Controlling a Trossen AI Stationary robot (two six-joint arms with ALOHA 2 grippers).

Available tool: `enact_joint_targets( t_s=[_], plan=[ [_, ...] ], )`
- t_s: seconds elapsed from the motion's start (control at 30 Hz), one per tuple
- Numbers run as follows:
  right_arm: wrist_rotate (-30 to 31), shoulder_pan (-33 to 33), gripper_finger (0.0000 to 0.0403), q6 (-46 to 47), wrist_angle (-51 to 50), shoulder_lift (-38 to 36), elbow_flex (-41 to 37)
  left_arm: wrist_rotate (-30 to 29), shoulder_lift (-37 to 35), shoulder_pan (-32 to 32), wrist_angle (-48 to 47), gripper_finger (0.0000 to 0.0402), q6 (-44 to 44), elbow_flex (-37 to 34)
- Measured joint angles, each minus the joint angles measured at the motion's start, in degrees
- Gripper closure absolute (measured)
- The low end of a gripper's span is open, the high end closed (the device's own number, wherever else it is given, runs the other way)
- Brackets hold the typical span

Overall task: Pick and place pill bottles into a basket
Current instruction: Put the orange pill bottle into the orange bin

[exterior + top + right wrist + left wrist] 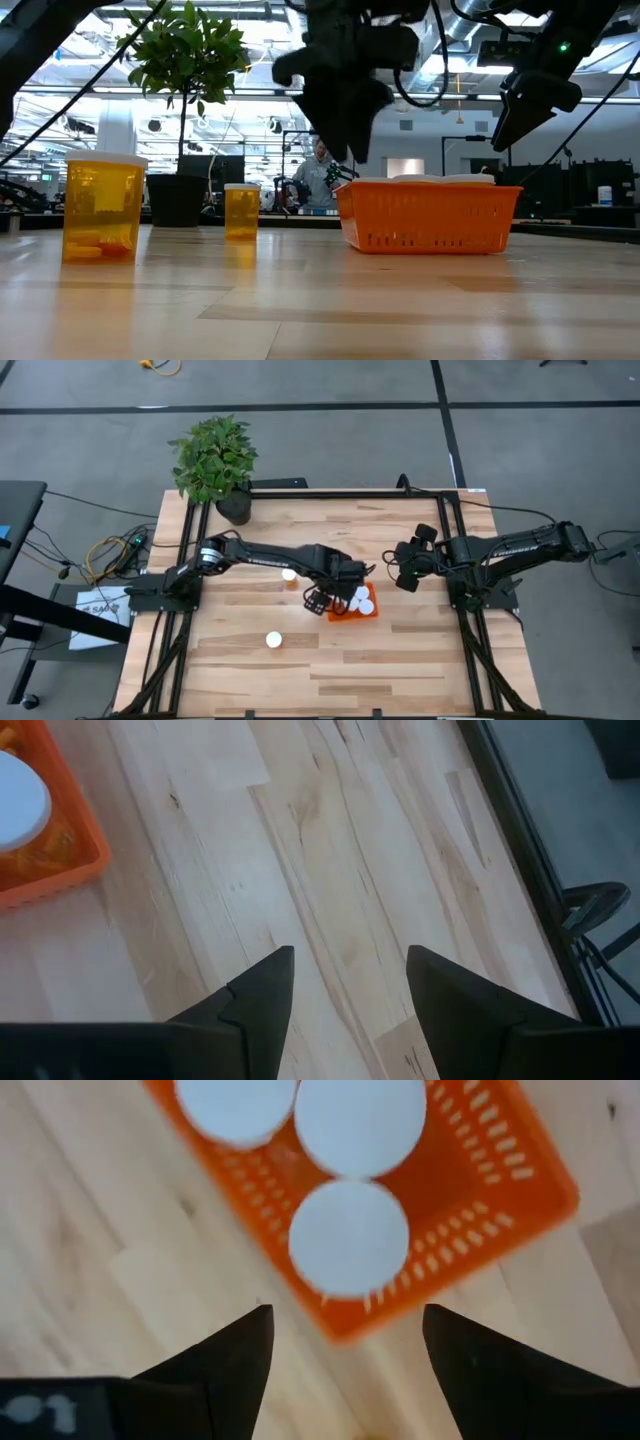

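The orange basket stands mid-table and holds four white-capped pill bottles, upright on its floor. My left gripper hovers open just above the basket's left end, with nothing between its fingers; it shows in the high view and hangs above the basket's left end in the low view. Two more pill bottles stand upright on the table: one left of the basket, one toward the near edge. My right gripper waits open and empty above bare wood right of the basket.
A potted plant in a black pot stands at the table's far left corner. Black frame rails run along both sides of the table. Bare wood lies between the basket and the near edge. A person shows in the room beyond.
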Motion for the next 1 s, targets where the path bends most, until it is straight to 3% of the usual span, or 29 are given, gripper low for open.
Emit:
enact_joint_targets(
  t_s=[0.33,0.63,0.8,1.0],
  plan=[
    [0.1,-0.2,0.0214,-0.4,0.1,0.0,0.0,-2.6,-0.1,-0.9,-23.7,0.0154,-12.1,8.7],
    [0.2,-2.0,0.0214,-0.5,0.1,0.0,0.0,0.2,-0.7,-1.6,-23.6,0.0154,-14.4,6.2],
    [0.3,-2.4,0.0214,-0.4,0.1,0.0,0.0,0.7,-7.1,0.1,-23.6,0.0154,-13.1,-2.0],
    [0.3,-2.4,0.0214,-0.4,0.3,0.0,0.0,1.2,-20.0,1.8,-14.5,0.0154,-12.7,-20.7]
  ],
)
